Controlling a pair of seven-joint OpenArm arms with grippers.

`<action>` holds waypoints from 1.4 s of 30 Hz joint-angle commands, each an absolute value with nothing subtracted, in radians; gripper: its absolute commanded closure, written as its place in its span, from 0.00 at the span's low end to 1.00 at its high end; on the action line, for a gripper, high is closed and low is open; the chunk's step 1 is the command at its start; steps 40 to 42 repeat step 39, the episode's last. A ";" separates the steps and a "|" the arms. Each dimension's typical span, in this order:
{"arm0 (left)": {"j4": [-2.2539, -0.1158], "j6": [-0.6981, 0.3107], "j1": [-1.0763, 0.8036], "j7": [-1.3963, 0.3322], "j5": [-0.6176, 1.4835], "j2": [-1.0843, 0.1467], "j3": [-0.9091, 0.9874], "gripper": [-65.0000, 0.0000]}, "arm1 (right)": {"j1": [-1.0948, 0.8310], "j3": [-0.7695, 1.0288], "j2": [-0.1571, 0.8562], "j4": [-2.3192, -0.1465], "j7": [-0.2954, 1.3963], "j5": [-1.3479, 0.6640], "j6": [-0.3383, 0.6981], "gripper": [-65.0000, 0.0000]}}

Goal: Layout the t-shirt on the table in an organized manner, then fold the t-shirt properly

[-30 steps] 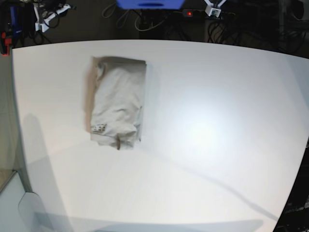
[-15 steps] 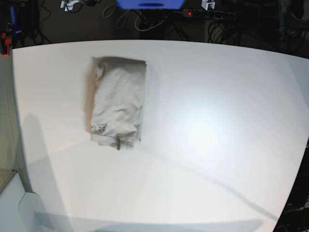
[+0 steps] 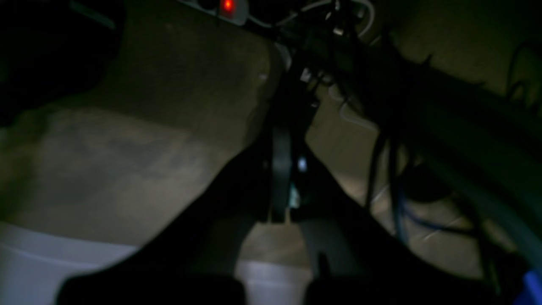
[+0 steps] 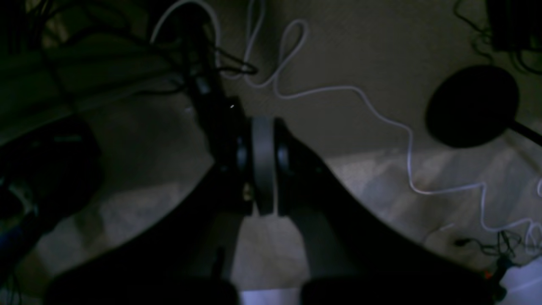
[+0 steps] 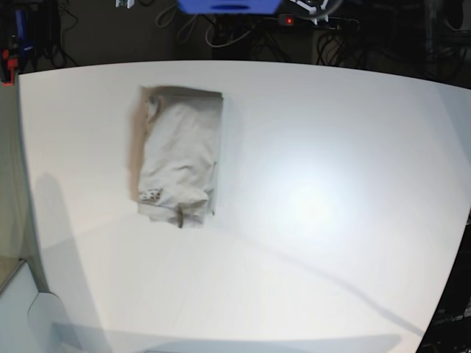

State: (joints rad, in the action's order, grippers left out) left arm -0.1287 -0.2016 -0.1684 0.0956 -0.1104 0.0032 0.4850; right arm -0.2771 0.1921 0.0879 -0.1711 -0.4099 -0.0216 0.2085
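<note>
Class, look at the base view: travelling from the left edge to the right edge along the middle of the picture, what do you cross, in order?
Bare strip of the table → the folded t-shirt → a long bare stretch of table with a bright glare patch.

Both wrist views dark, blurred — t-shirt (image 5: 179,156) label unreadable.

Dim beige carpeted floor (image 4: 360,51) beyond work surface. Tangle of dark cables (image 5: 346,37) along far edge; white cable (image 4: 338,91) looping across carpet. Power strip with lit red switch (image 3: 228,6) at top. Blue object (image 5: 229,6) at top centre. Round black base (image 4: 472,106) on floor. Bright overhead-light glare (image 5: 309,198) on surface.
</note>
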 commanded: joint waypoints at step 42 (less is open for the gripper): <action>-0.127 -0.028 -0.127 0.156 -0.110 0.024 0.469 1.00 | -0.176 0.058 0.119 -0.104 -0.415 0.234 -0.219 1.00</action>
